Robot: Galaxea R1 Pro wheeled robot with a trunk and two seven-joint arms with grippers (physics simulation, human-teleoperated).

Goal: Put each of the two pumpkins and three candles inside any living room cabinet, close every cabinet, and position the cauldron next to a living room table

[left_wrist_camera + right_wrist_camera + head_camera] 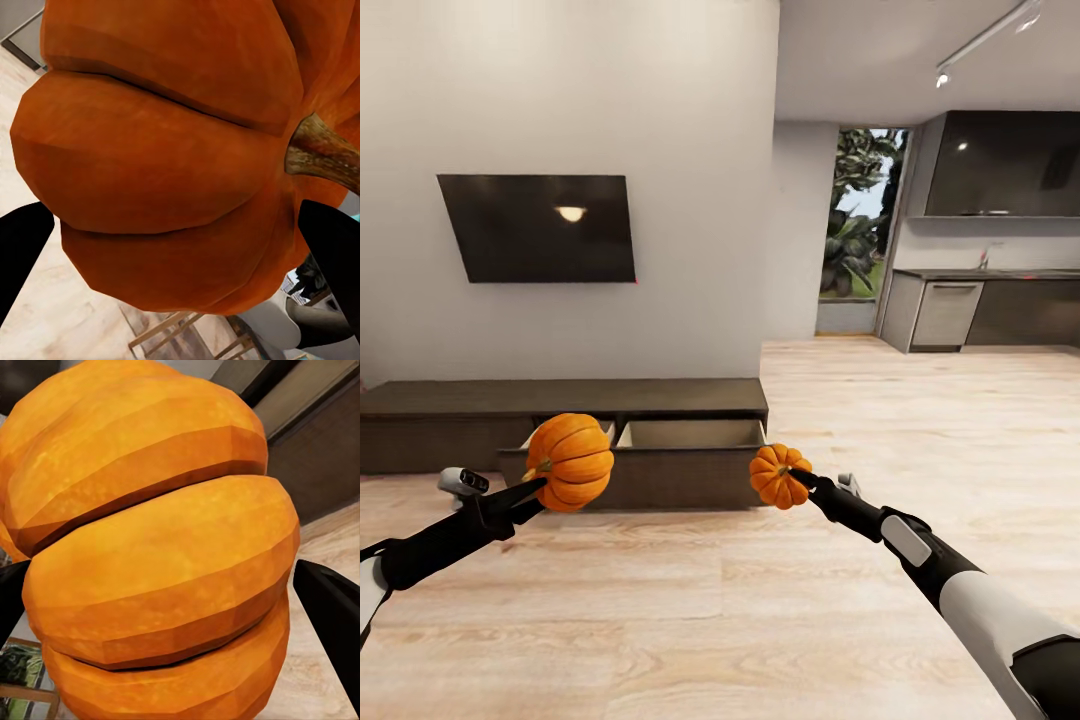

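Each of my grippers carries an orange ribbed pumpkin above the wooden floor. My left gripper point(540, 487) is shut on one pumpkin point(571, 461) point(172, 157), whose brown stem shows in the left wrist view. The other pumpkin point(779, 474) point(157, 555) sits in my shut right gripper point(798, 478). Ahead, against the white wall, stands the long low dark brown cabinet point(450, 415). Two of its drawers point(690, 433) are pulled out and show pale wood insides. Both pumpkins hang in front of those drawers, a short way off.
A dark TV point(538, 228) hangs on the wall above the cabinet. To the right the floor runs on to a kitchen with grey cabinets point(945, 313) and a tall window point(862, 215). Wooden floor point(690, 620) stretches between me and the cabinet.
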